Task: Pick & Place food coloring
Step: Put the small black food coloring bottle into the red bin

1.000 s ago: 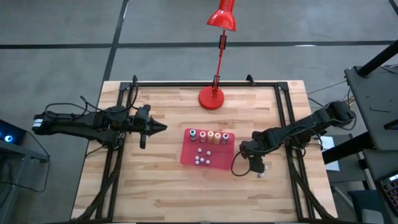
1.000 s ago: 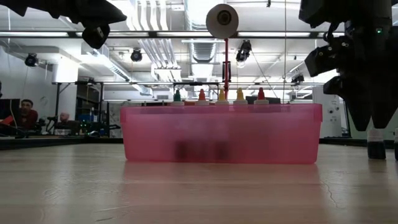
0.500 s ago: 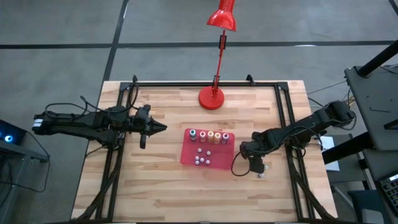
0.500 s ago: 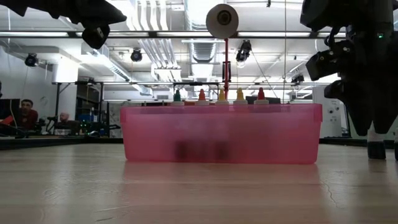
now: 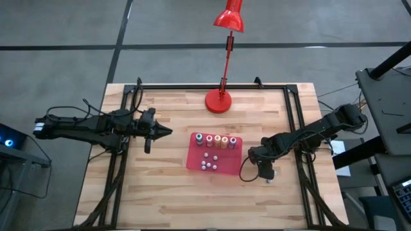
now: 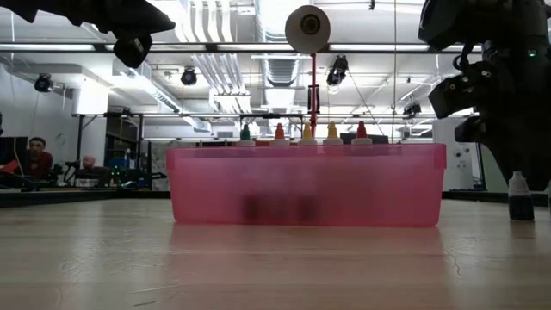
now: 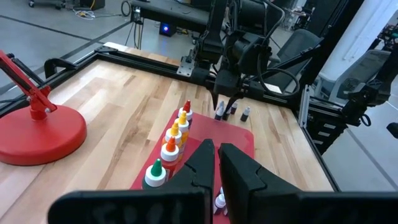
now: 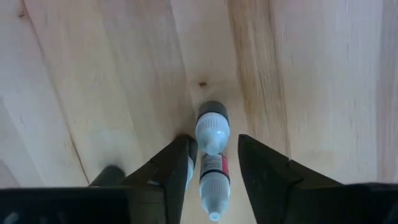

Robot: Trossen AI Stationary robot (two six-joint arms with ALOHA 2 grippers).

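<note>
wooden desk [image 5: 160, 186] under bright shop lights, a red lamp [image 5: 221, 99] standing at its far edge and a red tray [image 5: 196, 160] near the middle. five capped bottles [image 5: 216, 141] stand in a row along the tray's far wall — green, red, yellow, orange and red caps in the low view — with small white-capped bottles standing in the tray nearer the front.

the right gripper [image 8: 213, 163] is down at the desk just past the tray's right end. its fingers [image 8: 177, 165] stand partly apart, straddling a bottle [image 8: 214, 174] that stands upright between them; whether the pads press it i cannot tell. a second bottle [image 8: 212, 127] with a dark base stands upright just ahead of the fingertips, near the first one. in the low view that upright bottle [image 6: 519, 196] sits on the desk below the arm.

the left gripper [image 5: 164, 131] waits off the tray's left side, above the desk — fingers closed together, holding nothing.
</note>
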